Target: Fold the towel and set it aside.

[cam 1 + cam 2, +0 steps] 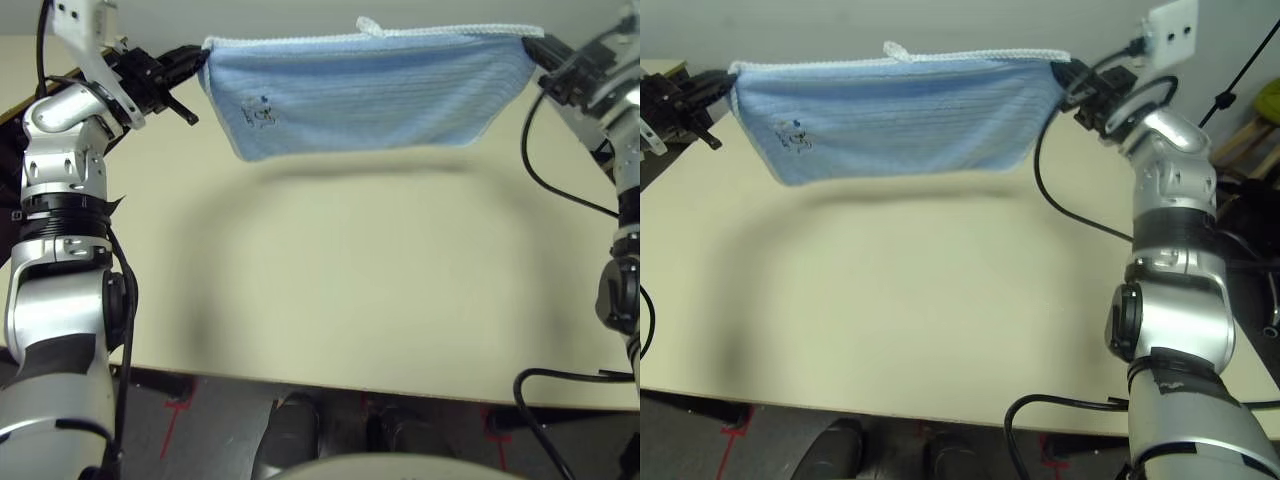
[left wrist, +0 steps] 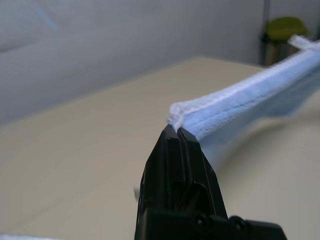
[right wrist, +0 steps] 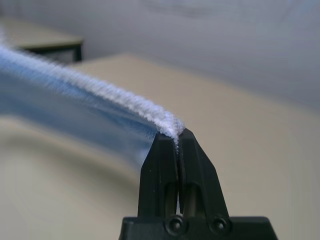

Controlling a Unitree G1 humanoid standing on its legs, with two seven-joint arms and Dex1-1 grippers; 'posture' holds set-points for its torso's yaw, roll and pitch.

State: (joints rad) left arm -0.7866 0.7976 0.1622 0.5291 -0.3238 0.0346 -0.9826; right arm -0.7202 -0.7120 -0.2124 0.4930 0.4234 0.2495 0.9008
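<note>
The light blue towel (image 1: 365,95) hangs unfolded in the air above the far part of the table, stretched flat between my two grippers. Its white stitched edge runs along the top, a small white loop (image 1: 370,26) sticks up from it, and faint embroidery (image 1: 262,114) shows near the lower left. My left gripper (image 1: 203,58) is shut on the towel's upper left corner (image 2: 176,115). My right gripper (image 1: 527,45) is shut on the upper right corner (image 3: 172,127). The towel's lower edge hangs free above the table.
The beige table (image 1: 340,290) lies under the towel, bare, with the towel's shadow on it. A white mount sits on my right arm. Black cables (image 1: 1070,215) loop off both arms. A yellow-green object (image 2: 284,27) stands beyond the table.
</note>
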